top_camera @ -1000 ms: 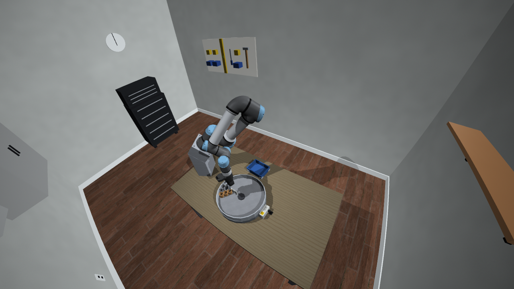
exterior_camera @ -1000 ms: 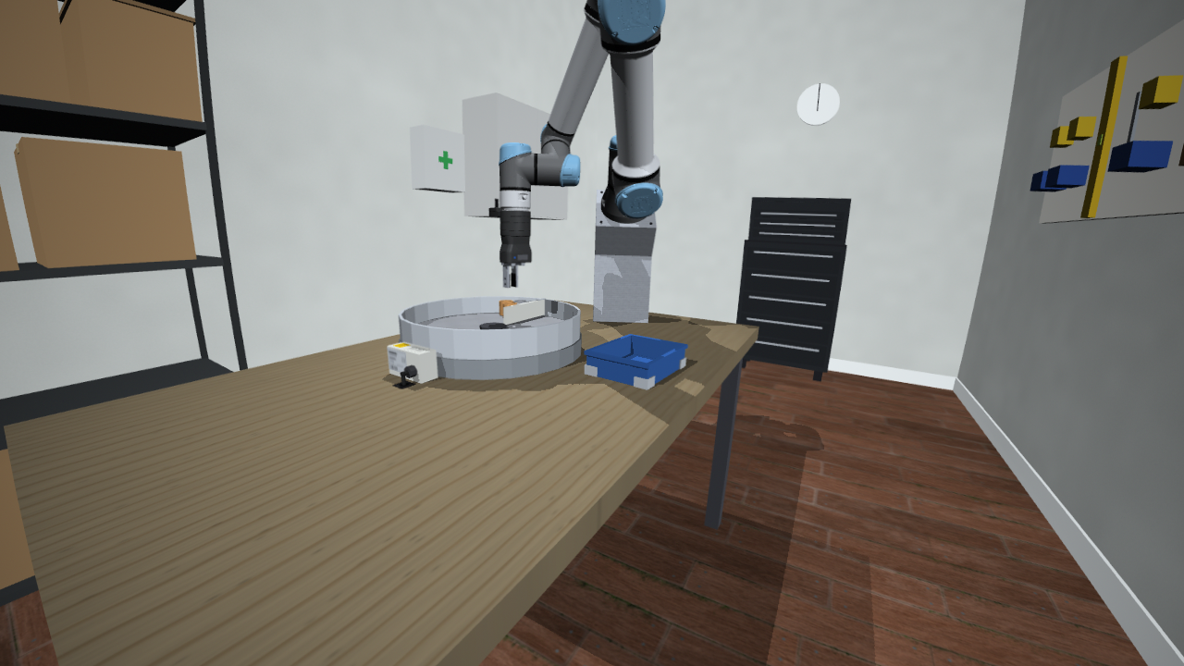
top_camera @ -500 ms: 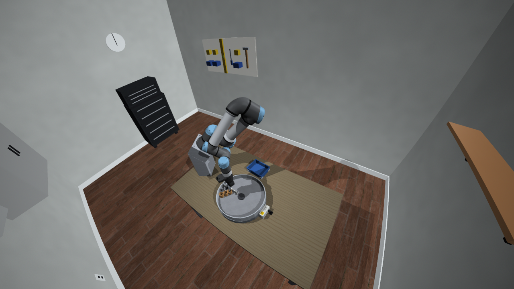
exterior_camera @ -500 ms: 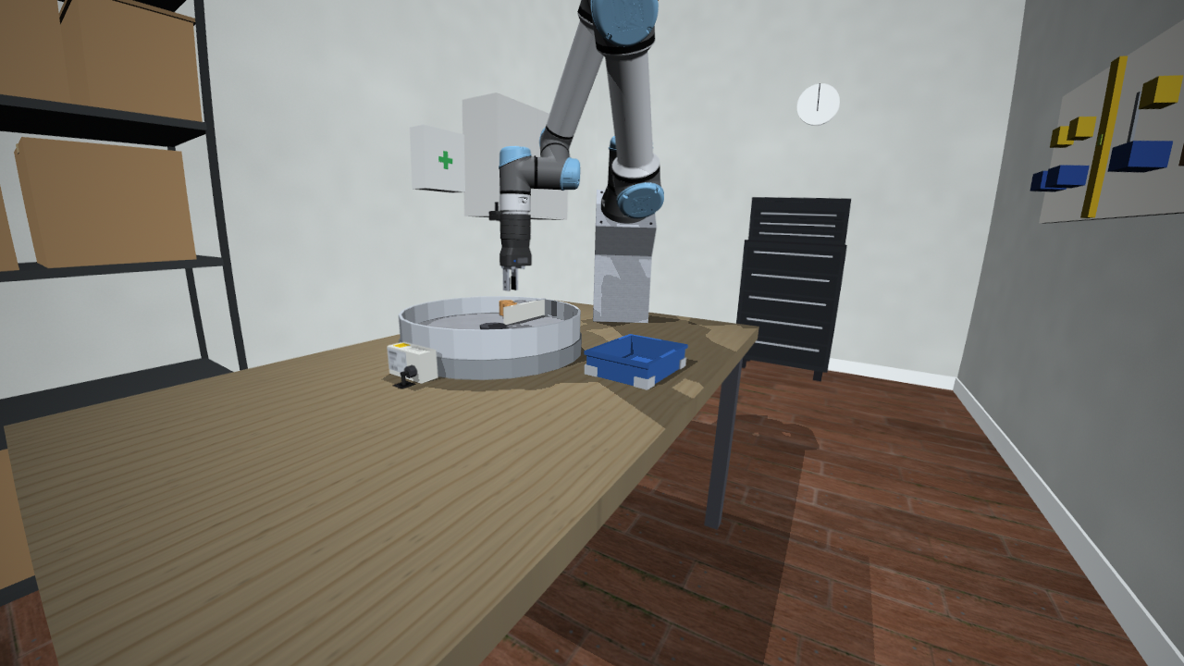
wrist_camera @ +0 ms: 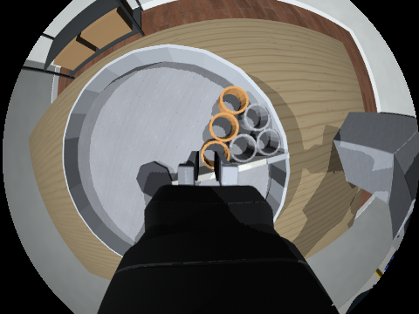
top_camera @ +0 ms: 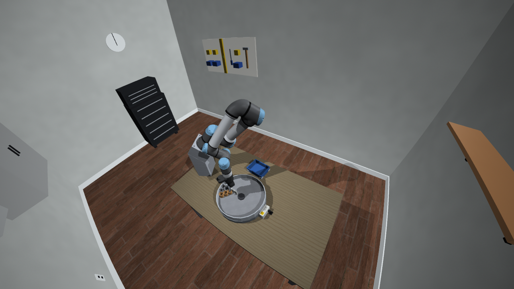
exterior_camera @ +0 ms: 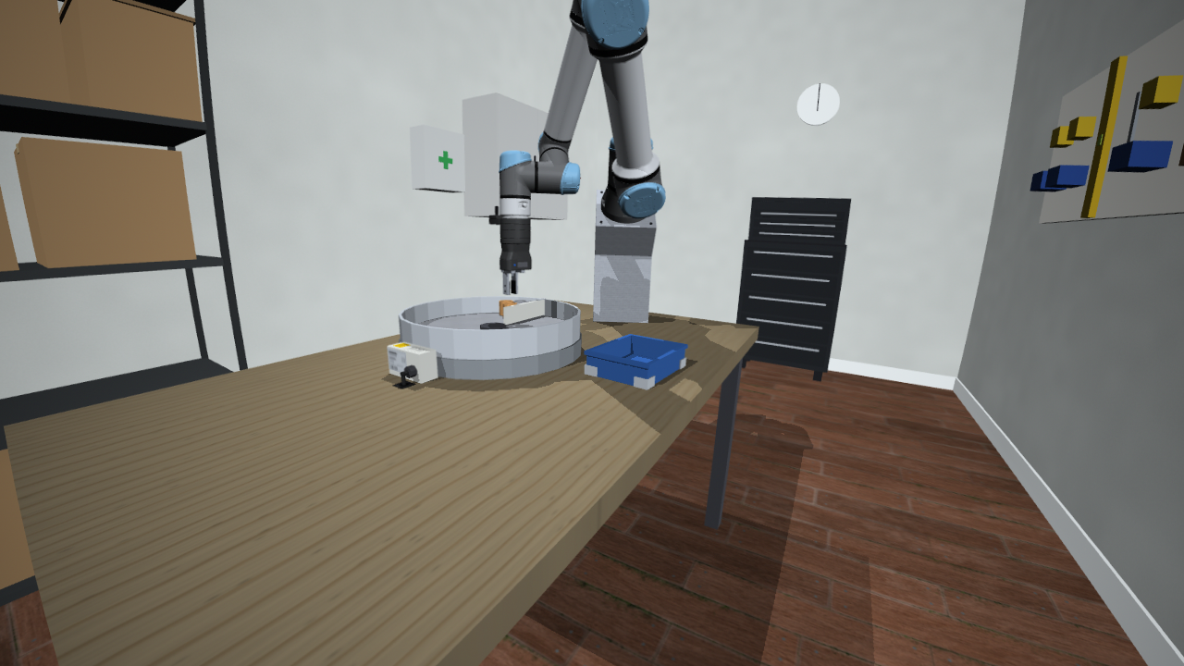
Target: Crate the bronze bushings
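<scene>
Three bronze bushings (wrist_camera: 234, 100) (wrist_camera: 223, 126) (wrist_camera: 215, 153) stand upright in a row on the grey turning table (wrist_camera: 70, 146) (top_camera: 244, 216) (exterior_camera: 488, 348). They also show in the top view (top_camera: 224, 194). Three steel bushings (wrist_camera: 257, 117) (wrist_camera: 269, 141) (wrist_camera: 243, 146) stand touching them, by the rim. My gripper (wrist_camera: 206, 160) (top_camera: 229, 186) (exterior_camera: 511, 287) hangs just above the nearest bronze bushing, fingers partly open and empty. The blue crate (top_camera: 258, 168) (exterior_camera: 635, 356) sits empty on the table beside the turning table.
A white bar (wrist_camera: 258, 162) (exterior_camera: 521, 310) crosses the turning table next to the bushings. A dark hub (wrist_camera: 153, 176) (top_camera: 241, 196) sits at its centre. A small control box (top_camera: 263, 212) (exterior_camera: 411, 360) stands at the rim. The arm's grey pedestal (exterior_camera: 621, 273) stands behind.
</scene>
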Controlling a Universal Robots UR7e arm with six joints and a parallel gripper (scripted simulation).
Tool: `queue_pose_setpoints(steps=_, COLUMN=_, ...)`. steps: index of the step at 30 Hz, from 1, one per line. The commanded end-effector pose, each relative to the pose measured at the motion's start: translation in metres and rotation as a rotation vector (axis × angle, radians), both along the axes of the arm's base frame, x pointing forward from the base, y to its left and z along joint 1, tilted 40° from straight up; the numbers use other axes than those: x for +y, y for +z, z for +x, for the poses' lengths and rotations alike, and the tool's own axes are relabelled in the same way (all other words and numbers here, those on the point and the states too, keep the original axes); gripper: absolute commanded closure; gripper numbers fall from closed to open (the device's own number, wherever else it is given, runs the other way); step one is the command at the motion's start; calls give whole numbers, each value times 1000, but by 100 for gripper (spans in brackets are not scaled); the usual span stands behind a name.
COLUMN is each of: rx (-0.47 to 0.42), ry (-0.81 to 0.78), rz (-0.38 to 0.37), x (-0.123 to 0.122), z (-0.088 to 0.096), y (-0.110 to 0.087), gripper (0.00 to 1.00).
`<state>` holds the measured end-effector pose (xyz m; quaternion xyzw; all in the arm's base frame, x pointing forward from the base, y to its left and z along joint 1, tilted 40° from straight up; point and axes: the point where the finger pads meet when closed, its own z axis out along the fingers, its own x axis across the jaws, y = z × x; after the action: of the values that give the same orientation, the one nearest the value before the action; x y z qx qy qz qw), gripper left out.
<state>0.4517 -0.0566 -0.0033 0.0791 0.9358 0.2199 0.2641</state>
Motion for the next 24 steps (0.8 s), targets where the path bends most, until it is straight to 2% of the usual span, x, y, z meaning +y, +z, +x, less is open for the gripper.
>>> queue_pose_setpoints(steps=1, rx=0, ry=-1, rz=0, x=4, z=6, y=-9, gripper=55)
queue_pose_setpoints(steps=13, rx=0, ry=-1, rz=0, x=4, z=6, y=-9, gripper=55)
queue_pose_setpoints(steps=18, rx=0, ry=-2, rz=0, x=9, z=14, y=-20, gripper=55)
queue_pose_setpoints(steps=24, rx=0, ry=-2, rz=0, x=9, z=14, y=-20, gripper=55)
